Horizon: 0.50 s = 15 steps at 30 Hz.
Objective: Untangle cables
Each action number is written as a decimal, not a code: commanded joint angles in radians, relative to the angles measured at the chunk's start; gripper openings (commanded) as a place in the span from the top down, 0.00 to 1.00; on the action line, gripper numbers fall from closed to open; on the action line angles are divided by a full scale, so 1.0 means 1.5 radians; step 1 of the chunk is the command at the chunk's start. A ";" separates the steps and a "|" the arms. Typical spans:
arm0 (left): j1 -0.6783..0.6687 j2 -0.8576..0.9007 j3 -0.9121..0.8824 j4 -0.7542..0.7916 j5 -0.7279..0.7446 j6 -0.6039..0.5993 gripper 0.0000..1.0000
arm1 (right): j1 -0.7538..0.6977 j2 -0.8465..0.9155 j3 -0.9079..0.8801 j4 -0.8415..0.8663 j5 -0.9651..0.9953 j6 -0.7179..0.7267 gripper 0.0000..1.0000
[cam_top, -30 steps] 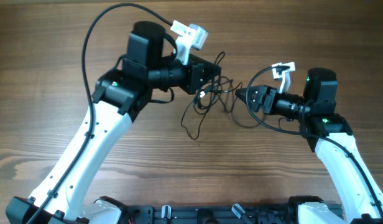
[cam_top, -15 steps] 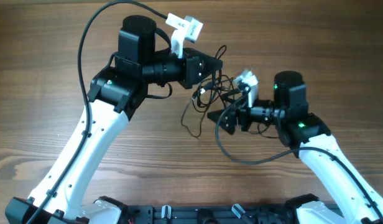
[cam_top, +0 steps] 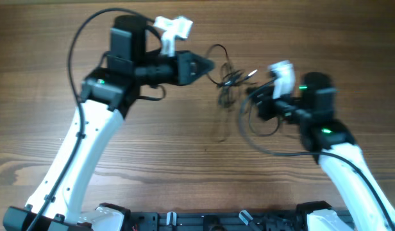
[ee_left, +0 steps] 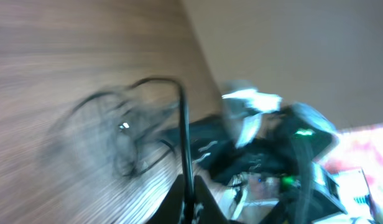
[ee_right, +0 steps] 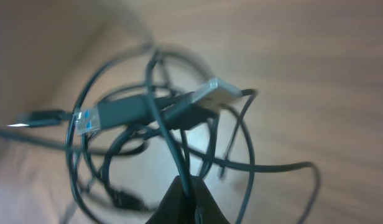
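Overhead: cables (cam_top: 228,82) = small dark tangle, upper centre of frame, btwn the two arm tips; one loose strand runs down-frame over the wooden counter (cam_top: 152,147). L fingers (ee_left: 190,200) are pressed together on one cord, left of the tangle. R fingers (ee_right: 186,198) are pinching another strand, bottom centre of R wrist view, right of the tangle. Silver USB plug (ee_right: 211,94) & black plug w/ blue tip (ee_right: 92,119) cross mid-tangle. L wrist view badly blurred.
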 commanded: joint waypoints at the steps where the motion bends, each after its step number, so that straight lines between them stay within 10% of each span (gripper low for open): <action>1: 0.102 -0.018 0.005 -0.078 0.011 0.061 0.96 | -0.148 -0.083 0.007 -0.008 0.027 0.068 0.96; 15: 0.450 -0.018 0.005 -0.154 0.010 0.087 0.96 | -0.359 -0.084 0.007 -0.204 0.259 0.248 0.96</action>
